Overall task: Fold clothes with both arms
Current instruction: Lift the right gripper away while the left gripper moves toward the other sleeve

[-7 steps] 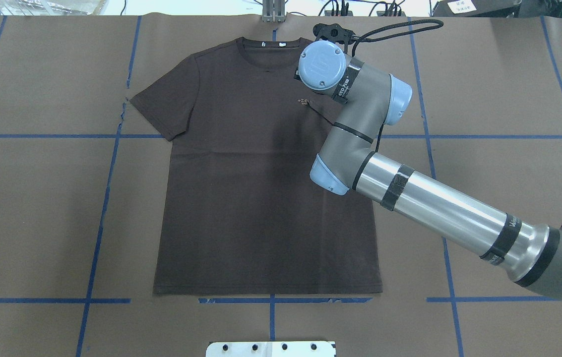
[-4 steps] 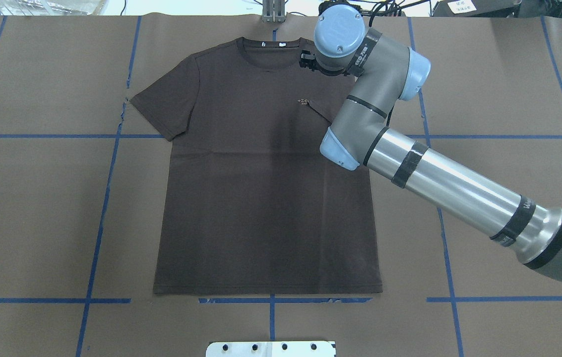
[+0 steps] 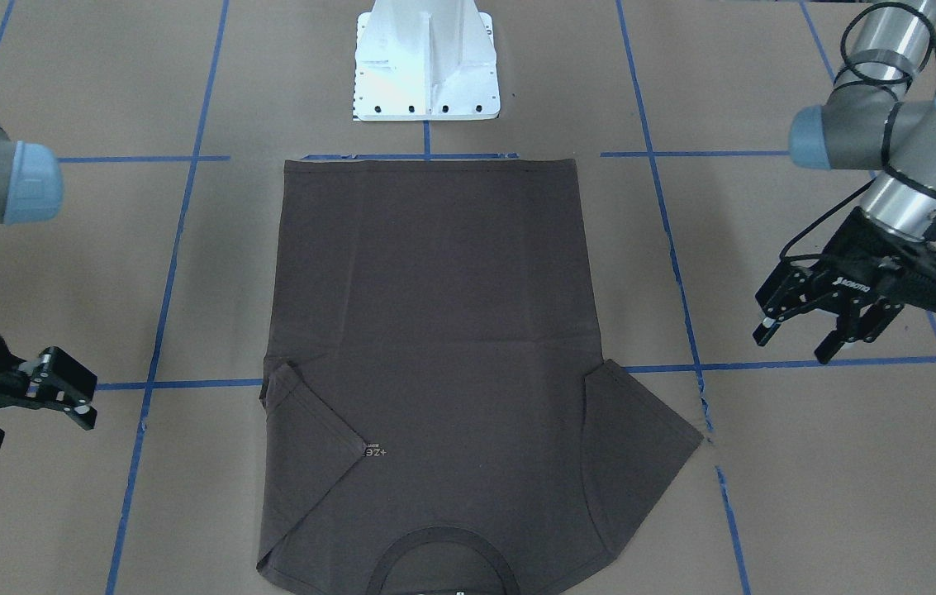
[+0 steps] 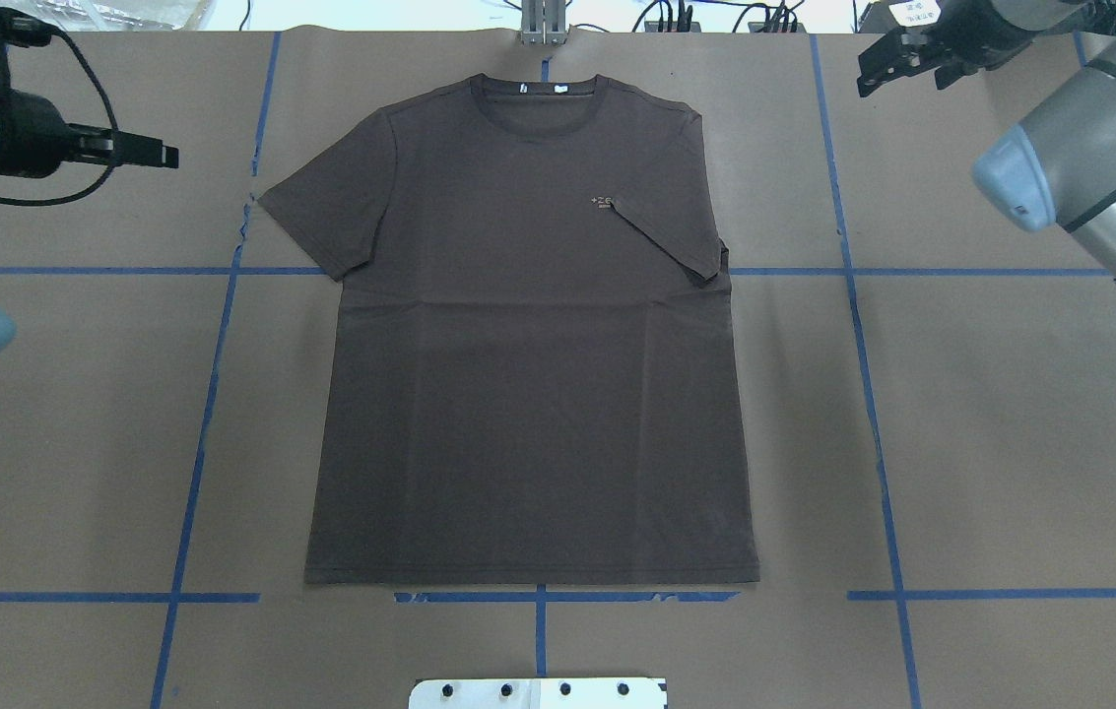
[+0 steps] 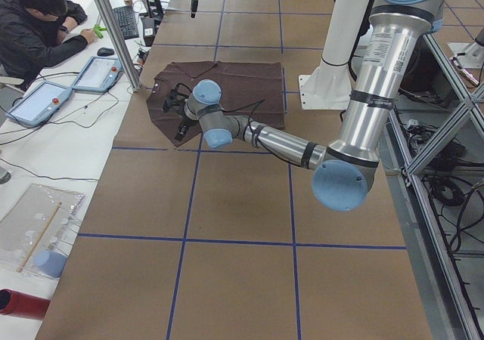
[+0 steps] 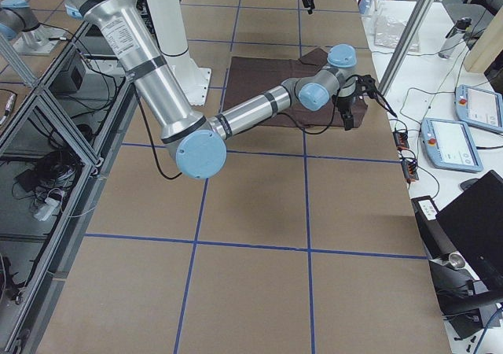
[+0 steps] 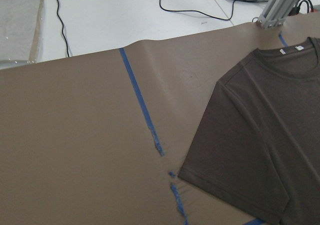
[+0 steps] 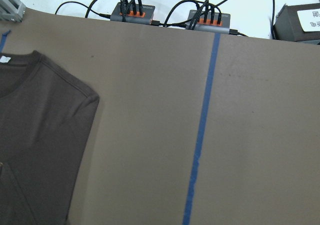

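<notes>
The dark brown T-shirt (image 4: 528, 394) lies flat and face up in the middle of the table, collar at the far edge. Its sleeve on the robot's right (image 4: 666, 231) is folded inward over the chest and reaches the pale logo (image 4: 603, 202). The other sleeve (image 4: 321, 207) lies spread out. My left gripper (image 3: 794, 343) hovers open beyond that spread sleeve, clear of the shirt (image 3: 434, 289). Open too, my right gripper (image 3: 34, 409) hangs off the opposite side, also apart from the cloth. Neither wrist view shows any fingers, only a shoulder of the shirt (image 7: 265, 135) (image 8: 35, 135).
Brown paper with blue tape lines (image 4: 213, 394) covers the table. The white pedestal base (image 3: 426, 66) stands at the near edge behind the hem. Cable hubs (image 8: 135, 12) and an aluminium post (image 4: 543, 20) sit at the far edge. A person (image 5: 41, 26) sits at a desk beyond it.
The right arm has swung off the shirt's shoulder to the far right corner. The left arm has come into view at the left. The shirt has not moved.
</notes>
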Controlling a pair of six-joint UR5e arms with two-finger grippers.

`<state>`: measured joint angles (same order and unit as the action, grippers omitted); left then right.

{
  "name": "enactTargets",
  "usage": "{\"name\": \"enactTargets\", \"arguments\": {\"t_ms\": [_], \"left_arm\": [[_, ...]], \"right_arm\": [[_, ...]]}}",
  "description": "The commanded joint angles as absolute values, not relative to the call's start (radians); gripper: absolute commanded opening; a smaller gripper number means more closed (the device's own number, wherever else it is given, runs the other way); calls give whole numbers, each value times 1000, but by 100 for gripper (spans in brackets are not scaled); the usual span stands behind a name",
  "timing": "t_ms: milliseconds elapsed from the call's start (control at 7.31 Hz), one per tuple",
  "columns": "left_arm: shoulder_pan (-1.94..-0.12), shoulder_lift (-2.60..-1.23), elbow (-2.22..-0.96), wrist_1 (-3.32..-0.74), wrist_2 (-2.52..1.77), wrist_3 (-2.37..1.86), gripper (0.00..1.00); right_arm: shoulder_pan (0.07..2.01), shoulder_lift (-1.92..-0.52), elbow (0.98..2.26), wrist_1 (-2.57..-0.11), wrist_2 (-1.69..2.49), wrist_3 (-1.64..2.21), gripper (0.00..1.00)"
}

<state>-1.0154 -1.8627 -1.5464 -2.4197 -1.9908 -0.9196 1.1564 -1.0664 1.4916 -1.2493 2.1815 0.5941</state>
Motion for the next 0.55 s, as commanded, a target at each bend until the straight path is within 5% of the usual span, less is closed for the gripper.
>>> {"name": "enactTargets", "arguments": {"t_ms": [0, 410], "left_arm": [[-968, -1946, -1372, -2498, -1909, -1067, 54], [-881, -2067, -1194, -2507, -1754, -1108, 53]], "right_arm": [[1192, -1117, 1499, -1241, 2218, 523, 100], [1192, -1120, 1497, -1241, 2217, 526, 100]]}}
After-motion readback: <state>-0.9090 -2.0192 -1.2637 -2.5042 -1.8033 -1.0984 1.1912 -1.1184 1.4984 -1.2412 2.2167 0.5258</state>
